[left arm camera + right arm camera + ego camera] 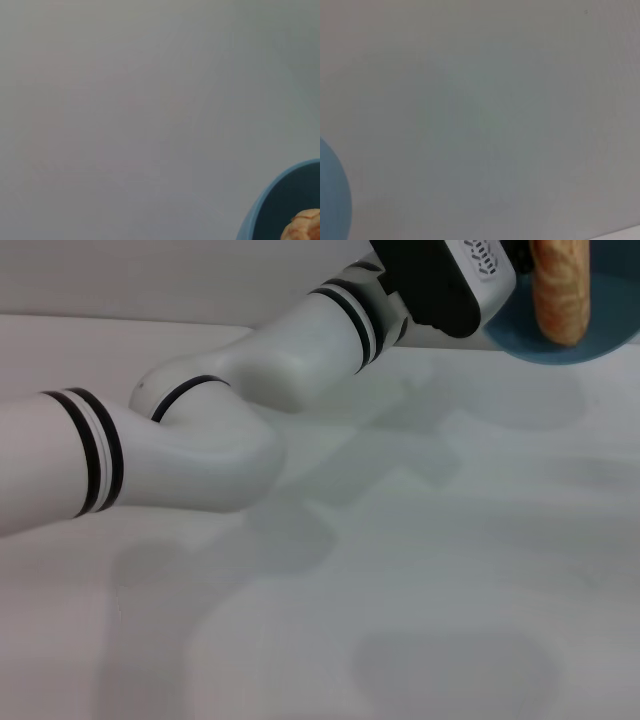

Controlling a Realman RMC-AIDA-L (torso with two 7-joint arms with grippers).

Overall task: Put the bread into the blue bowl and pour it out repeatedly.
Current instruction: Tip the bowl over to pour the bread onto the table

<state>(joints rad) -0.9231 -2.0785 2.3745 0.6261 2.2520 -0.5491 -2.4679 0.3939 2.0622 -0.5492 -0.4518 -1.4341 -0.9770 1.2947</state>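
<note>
The blue bowl [575, 345] is at the top right of the head view, raised and tipped so that its inside faces me. The orange-brown striped bread [560, 290] stands on end inside it, its lower end near the rim. My left arm reaches across from the left, and its black wrist housing [440, 280] sits right beside the bowl; its fingers are cut off by the picture's top edge. The left wrist view shows the bowl's rim [272, 200] and one end of the bread [305, 227]. The right wrist view shows a part of the bowl [332, 195]. My right gripper is out of view.
The white tabletop [420, 570] spreads below the arm and bowl, with soft shadows on it. The left forearm [200, 430] crosses the left and middle of the head view.
</note>
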